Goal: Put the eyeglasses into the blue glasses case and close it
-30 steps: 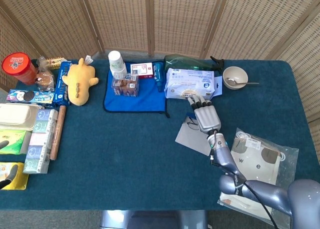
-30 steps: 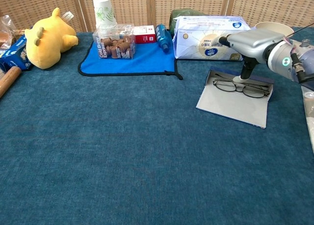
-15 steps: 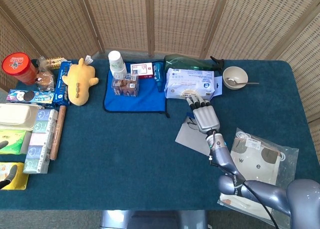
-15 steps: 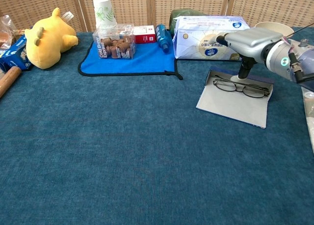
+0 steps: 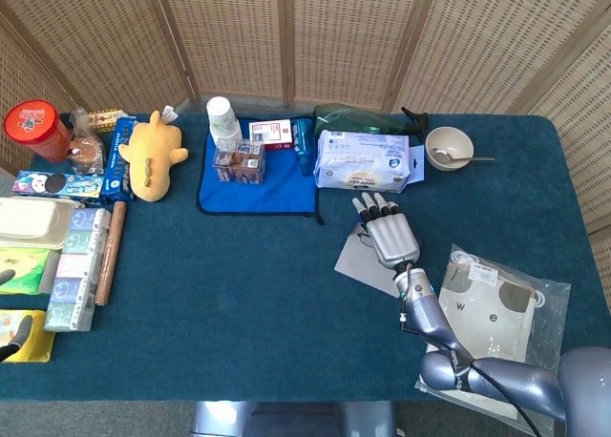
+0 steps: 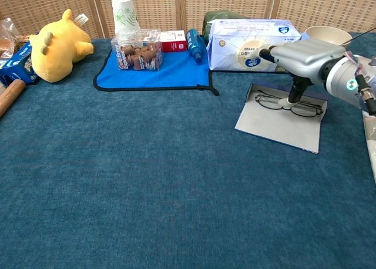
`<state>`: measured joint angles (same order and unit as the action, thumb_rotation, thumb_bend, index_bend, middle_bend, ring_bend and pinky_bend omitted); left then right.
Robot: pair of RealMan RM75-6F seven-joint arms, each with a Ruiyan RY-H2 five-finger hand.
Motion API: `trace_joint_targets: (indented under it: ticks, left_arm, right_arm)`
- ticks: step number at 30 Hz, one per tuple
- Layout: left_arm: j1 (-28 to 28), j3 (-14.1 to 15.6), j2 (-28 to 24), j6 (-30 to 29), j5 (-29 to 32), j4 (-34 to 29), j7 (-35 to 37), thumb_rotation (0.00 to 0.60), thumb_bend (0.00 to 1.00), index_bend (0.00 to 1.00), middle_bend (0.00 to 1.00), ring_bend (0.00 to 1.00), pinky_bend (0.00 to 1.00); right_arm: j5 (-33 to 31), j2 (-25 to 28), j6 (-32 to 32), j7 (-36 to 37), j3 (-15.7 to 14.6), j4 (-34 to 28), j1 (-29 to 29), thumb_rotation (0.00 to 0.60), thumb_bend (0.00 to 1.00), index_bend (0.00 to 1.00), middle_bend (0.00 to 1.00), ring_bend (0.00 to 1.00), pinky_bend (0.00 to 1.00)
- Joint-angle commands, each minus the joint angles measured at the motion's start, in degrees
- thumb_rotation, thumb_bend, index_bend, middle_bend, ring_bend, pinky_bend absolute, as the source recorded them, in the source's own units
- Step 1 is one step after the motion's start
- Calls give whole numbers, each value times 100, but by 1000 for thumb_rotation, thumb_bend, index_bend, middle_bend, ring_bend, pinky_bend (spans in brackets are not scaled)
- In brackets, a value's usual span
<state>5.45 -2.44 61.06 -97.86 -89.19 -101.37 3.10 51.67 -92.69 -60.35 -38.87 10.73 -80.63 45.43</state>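
From the head view, the right hand (image 5: 389,235) hovers flat over the open blue glasses case (image 5: 363,258), fingers (image 5: 373,206) apart and holding nothing, with the tissue pack (image 5: 362,158) just beyond. Bare bench (image 5: 239,294) stretches to its left.

From the chest view, the thin dark-framed eyeglasses (image 6: 286,103) lie folded inside the case, one digit reaching down at them. Whether it touches, I cannot tell.

eyeglasses (image 6: 288,104): bridge hidden behind right hand (image 6: 305,56) | head view: eyeglasses mostly covered by hand
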Motion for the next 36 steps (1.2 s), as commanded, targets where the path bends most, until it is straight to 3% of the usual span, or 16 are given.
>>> trace_joint_targets:
  ticks: [1, 20, 36]
  left_arm:
    - [5, 5, 0, -4, -5, 3, 5, 600, 295, 215, 118, 0, 0]
    - [32, 15, -8, -36, -29, -11, -3, 600, 296, 215, 118, 0, 0]
    - [-24, -9, 39, -6, -89, -5, -16, 600, 296, 215, 118, 0, 0]
  right_arm:
    - [-70, -41, 117, 59, 40, 168, 37, 600, 246, 0, 30, 16, 202]
    - [-137, -131, 411, 376, 121, 953, 61, 600, 251, 0, 30, 20, 201]
    - [-152, 327, 232, 149, 123, -161, -13, 600, 278, 0, 38, 20, 191]
